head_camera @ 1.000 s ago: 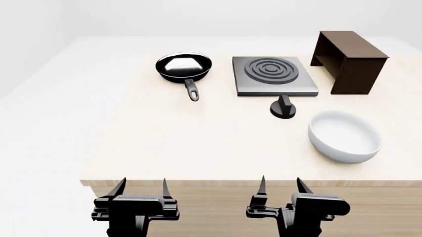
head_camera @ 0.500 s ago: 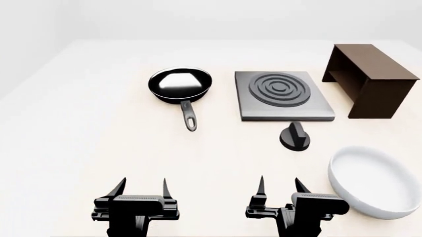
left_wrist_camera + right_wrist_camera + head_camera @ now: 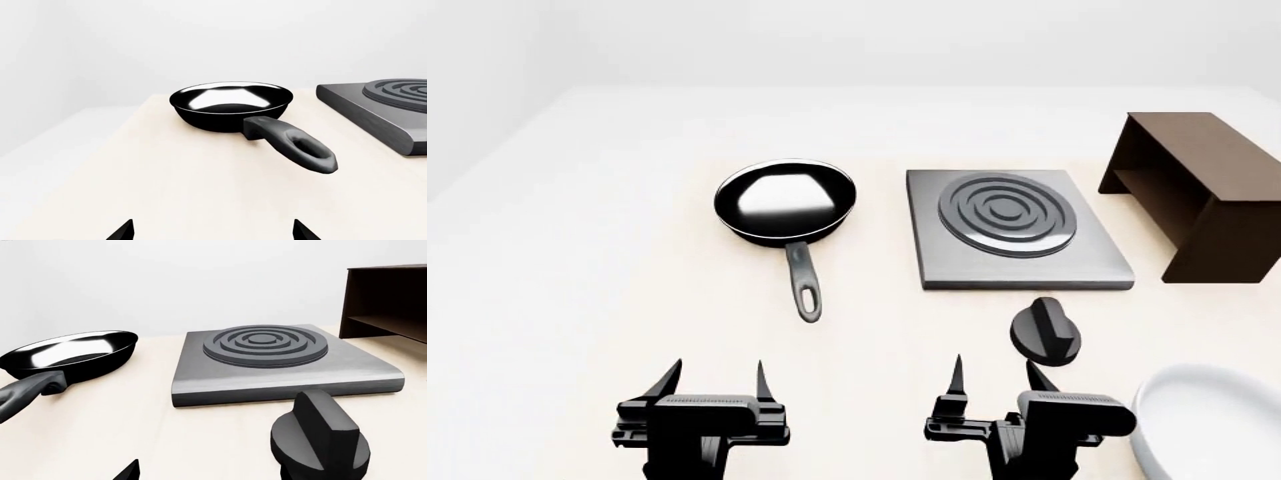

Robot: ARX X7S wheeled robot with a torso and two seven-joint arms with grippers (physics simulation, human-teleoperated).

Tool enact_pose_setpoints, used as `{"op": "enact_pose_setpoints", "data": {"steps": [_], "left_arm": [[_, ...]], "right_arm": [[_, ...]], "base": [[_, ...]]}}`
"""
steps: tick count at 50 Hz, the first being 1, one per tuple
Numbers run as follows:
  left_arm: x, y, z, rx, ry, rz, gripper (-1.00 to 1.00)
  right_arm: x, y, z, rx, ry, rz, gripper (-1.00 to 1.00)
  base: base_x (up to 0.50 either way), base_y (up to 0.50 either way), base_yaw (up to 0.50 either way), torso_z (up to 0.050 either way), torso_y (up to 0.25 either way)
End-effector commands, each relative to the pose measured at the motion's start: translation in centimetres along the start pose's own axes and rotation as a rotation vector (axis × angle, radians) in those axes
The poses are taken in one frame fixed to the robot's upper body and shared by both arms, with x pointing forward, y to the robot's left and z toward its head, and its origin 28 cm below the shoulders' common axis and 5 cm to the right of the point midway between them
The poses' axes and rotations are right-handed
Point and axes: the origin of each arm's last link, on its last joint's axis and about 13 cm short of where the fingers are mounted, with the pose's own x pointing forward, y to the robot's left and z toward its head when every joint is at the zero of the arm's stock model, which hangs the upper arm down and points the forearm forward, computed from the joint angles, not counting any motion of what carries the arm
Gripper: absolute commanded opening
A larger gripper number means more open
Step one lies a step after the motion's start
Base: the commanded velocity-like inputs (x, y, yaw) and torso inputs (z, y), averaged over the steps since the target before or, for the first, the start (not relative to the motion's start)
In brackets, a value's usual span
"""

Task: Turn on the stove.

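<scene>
The stove (image 3: 1014, 240) is a flat grey slab with ring coils, right of the table's middle. Its black round knob (image 3: 1045, 330) stands apart on the table, just in front of the slab. My right gripper (image 3: 994, 372) is open and empty, just short of the knob and slightly to its left. In the right wrist view the knob (image 3: 320, 440) is close ahead of the gripper (image 3: 213, 471), with the stove (image 3: 280, 370) behind it. My left gripper (image 3: 711, 378) is open and empty, short of the pan's handle. The stove's corner (image 3: 387, 115) shows in the left wrist view.
A black frying pan (image 3: 785, 205) sits left of the stove, its handle pointing toward me. It also shows in both wrist views (image 3: 227, 105) (image 3: 73, 352). A dark brown box (image 3: 1201, 195) stands right of the stove. A white bowl (image 3: 1214, 420) is at the near right.
The head view has moved forward over the table. The pan, stove, knob and bowl now sit lower and closer, and the table's front edge has left the view. Both grippers stay open.
</scene>
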Motion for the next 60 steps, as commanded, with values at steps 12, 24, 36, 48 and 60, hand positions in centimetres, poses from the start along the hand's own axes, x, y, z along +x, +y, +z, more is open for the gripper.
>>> {"op": "enact_pose_setpoints", "data": {"steps": [12,24,36,48,60], "left_arm": [[-0.1,0.0,0.1,-0.019,-0.009,-0.007,1.0],[-0.1,0.0,0.1,-0.019,-0.009,-0.007,1.0],[-0.1,0.0,0.1,-0.019,-0.009,-0.007,1.0],[-0.1,0.0,0.1,-0.019,-0.009,-0.007,1.0],[-0.1,0.0,0.1,-0.019,-0.009,-0.007,1.0]], "right_arm": [[0.1,0.1,0.1,0.003,-0.061,-0.005,1.0],[1.5,-0.8,1.1,0.026,-0.087,-0.077,1.0],[3.5,-1.1,0.4,0.037,-0.05,-0.11,1.0],[4.7,-1.2,-0.2,0.039,-0.013,-0.127,1.0],[5.3,-1.0,-0.3,0.03,0.0,-0.125,1.0]], "base": [[0.0,0.0,0.0,0.0,0.0],[0.0,0.0,0.0,0.0,0.0],[0.0,0.0,0.0,0.0,0.0],[0.0,0.0,0.0,0.0,0.0],[0.0,0.0,0.0,0.0,0.0]]}}
